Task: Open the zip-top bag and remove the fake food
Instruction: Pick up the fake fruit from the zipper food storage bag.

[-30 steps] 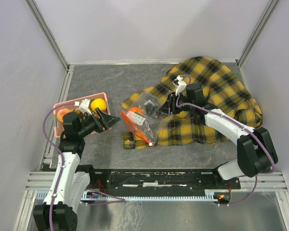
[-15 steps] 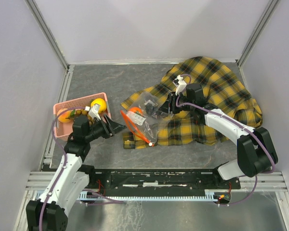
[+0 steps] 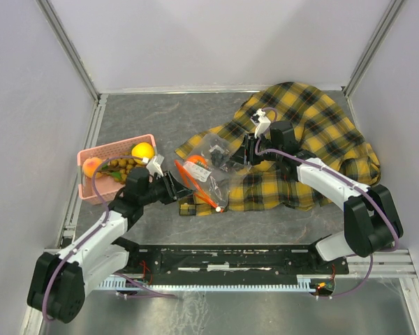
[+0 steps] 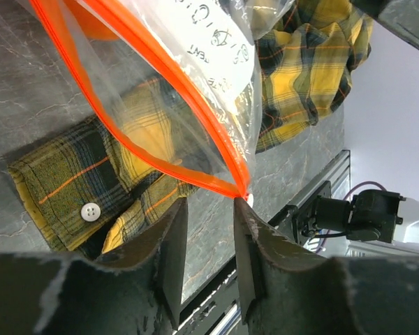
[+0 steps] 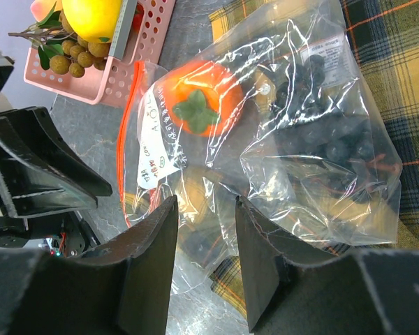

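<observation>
The zip-top bag (image 3: 208, 171) lies half on the plaid cloth, its orange zip strip (image 4: 160, 70) facing the left arm. Inside it are an orange fruit with a green leaf cap (image 5: 195, 98) and dark berries (image 5: 314, 118). My left gripper (image 4: 209, 206) is low at the zip's near end; its jaws are apart and only table shows between them. The strip's end (image 4: 241, 190) lies just ahead of the right fingertip. My right gripper (image 5: 204, 209) hovers open over the bag's right side, with clear film under the gap.
A pink basket (image 3: 112, 150) at the left holds a yellow fruit (image 3: 142, 151), an orange one (image 3: 92, 166) and a tan grape bunch (image 3: 119, 167). The yellow-black plaid cloth (image 3: 314, 132) covers the right of the table. A buttoned cuff (image 4: 77, 188) lies under the bag.
The left arm swung right from the pink basket to the bag's zip end, and its jaws narrowed. The right arm and the bag stayed put.
</observation>
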### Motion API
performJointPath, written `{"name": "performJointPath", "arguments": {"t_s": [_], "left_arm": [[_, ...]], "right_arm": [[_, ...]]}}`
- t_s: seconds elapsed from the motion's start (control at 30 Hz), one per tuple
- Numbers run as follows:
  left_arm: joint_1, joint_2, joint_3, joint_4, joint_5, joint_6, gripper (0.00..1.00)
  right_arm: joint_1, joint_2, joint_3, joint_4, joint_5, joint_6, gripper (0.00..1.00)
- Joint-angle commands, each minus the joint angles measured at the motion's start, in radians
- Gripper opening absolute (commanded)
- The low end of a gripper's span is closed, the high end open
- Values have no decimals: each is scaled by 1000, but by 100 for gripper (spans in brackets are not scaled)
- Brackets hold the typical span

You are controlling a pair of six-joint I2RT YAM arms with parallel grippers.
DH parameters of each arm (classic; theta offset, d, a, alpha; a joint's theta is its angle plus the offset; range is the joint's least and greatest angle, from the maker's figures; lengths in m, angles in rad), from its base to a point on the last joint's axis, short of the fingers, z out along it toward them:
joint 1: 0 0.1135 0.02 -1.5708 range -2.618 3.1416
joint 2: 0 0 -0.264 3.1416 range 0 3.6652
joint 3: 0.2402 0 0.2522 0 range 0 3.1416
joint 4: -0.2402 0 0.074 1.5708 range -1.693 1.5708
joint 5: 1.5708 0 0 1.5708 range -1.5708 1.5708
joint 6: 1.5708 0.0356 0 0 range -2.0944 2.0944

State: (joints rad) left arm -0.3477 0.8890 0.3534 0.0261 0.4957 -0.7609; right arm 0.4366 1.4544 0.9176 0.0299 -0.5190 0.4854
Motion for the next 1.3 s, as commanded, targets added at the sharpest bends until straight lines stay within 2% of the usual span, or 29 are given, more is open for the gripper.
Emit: {"name": "performJointPath", "arguments": {"t_s": [0.0, 0.2, 0.5, 0.8, 1.03, 1.27], "left_arm": [[-27, 54, 13, 98, -51, -20, 37], [-42, 122, 34, 103, -84, -4, 32], [-53, 224, 69, 206, -116, -23, 32], [-62, 358, 108, 347, -157, -86, 35], [-66, 430, 118, 411, -204, -125, 47], [-66, 450, 123, 414, -277, -132, 66]], "right_arm": [[1, -38, 1, 41, -11, 1, 47], [1, -36, 2, 41, -12, -1, 47], [2, 1, 39, 48, -15, 2, 47], [36, 128, 170, 9, 8, -31, 46], [106, 268, 346, -86, 72, -97, 45], [155, 452, 577, -224, 140, -155, 43]]}}
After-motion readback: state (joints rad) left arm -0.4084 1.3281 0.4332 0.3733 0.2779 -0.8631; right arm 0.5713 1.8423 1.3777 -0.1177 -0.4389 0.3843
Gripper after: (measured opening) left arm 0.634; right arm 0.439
